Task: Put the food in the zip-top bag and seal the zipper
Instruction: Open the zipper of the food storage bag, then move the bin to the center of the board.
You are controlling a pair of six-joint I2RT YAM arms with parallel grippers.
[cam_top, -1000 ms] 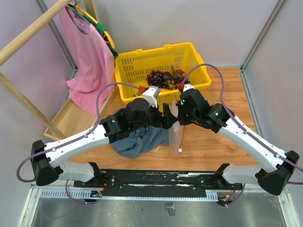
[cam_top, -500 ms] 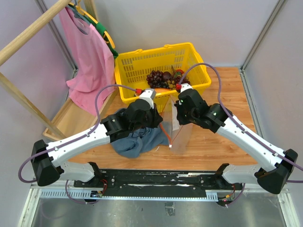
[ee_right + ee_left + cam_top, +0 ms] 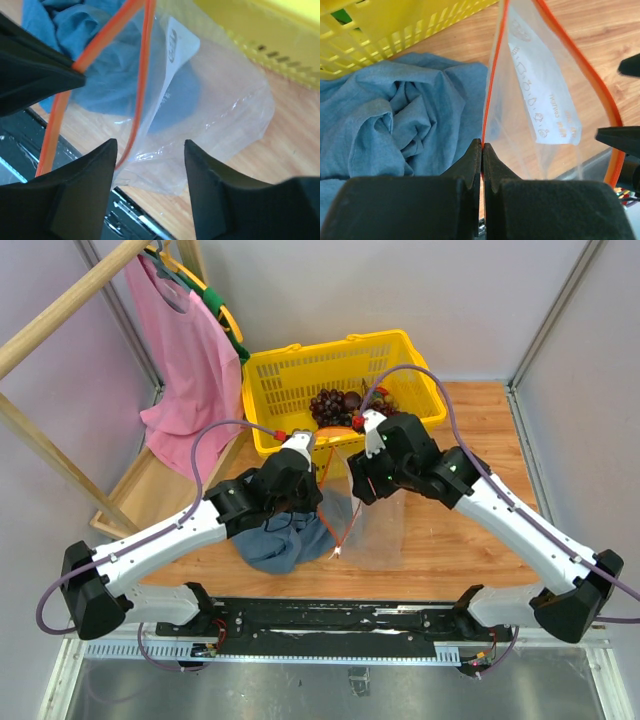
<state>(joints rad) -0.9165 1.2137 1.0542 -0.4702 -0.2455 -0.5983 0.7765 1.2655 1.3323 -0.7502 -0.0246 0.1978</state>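
**Bag held open by its zipper, food in the basket**

The left claw (image 3: pixel 482 146) has its fingers pressed together on the zipper (image 3: pixel 492 75), pinching one lip of the orange-red strip partway along. The other lip stands apart from it, so the mouth of the zip-top bag (image 3: pixel 375 525) gapes wide. The bag hangs in front of the yellow basket (image 3: pixel 300 365), with its lower part down on the wooden counter (image 3: pixel 470 540).

The right claw (image 3: pixel 150 143) sits at the opposite lip of the mouth. Its fingers are apart, and the bend of the zipper and some crinkled film lie between them without being gripped.

The bag's white label (image 3: pixel 545 95) carries rows of small orange symbols and a line of orange lettering. From the left wrist the print reads sideways and through the plastic, so no word can be made out. The right wrist view shows a dark mark at the label's top, also illegible.

The purple grapes (image 3: pixel 326 403) lie inside the basket. The orange-red wedge (image 3: pixel 337 427) sits just in front of them by the near wall. A crumpled blue-grey cloth (image 3: pixel 405 115) lies just beside the bag, under the left arm.
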